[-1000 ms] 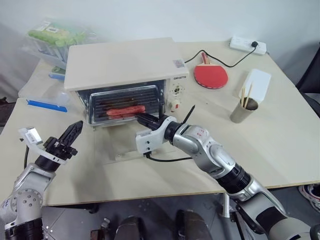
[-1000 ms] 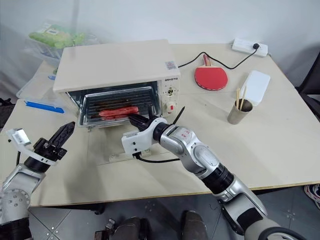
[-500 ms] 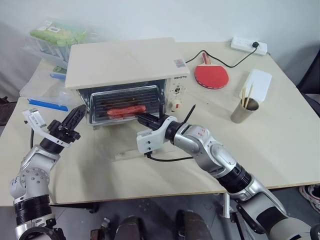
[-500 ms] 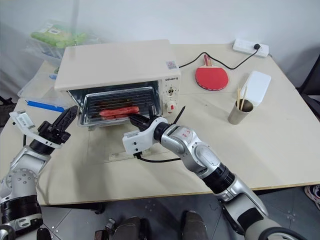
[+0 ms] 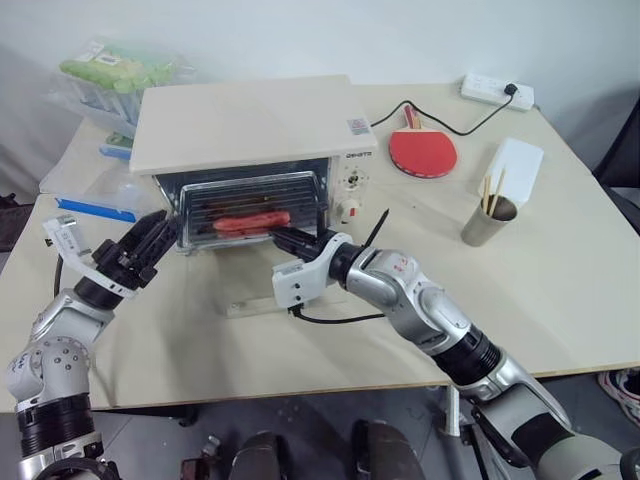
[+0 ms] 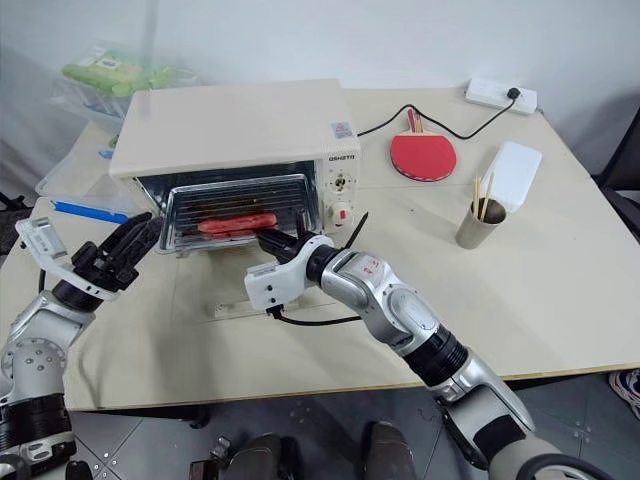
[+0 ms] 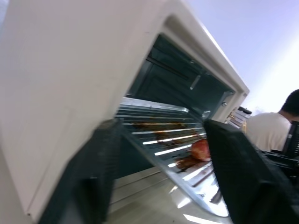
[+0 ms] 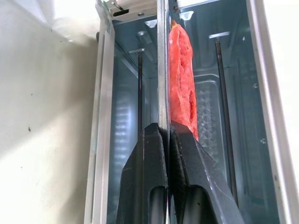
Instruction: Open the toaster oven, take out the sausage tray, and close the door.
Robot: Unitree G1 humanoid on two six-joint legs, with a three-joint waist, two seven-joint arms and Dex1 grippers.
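Observation:
The cream-white toaster oven (image 5: 245,125) stands at the back left of the table, and its glass door (image 5: 250,300) lies flat in front of it. Inside, the silver sausage tray (image 5: 250,205) holds one red sausage (image 5: 250,221). My right gripper (image 5: 277,238) is shut on the tray's front rim (image 8: 162,70), just right of the sausage (image 8: 181,70). My left gripper (image 5: 155,238) is open at the oven's front left corner. In the left wrist view its fingers (image 7: 100,168) stand wide apart, with the tray's near corner (image 7: 163,144) between them, apparently untouched.
A red paddle (image 5: 421,150), a power strip (image 5: 496,91), a white box (image 5: 517,165) and a metal cup of sticks (image 5: 487,220) lie to the right. Plastic containers (image 5: 110,75) and a blue item (image 5: 95,210) sit left of the oven. A person (image 7: 271,135) sits beyond.
My left gripper has opened and has risen a little towards the oven's front left corner. The right gripper stays shut on the tray's rim, unmoved.

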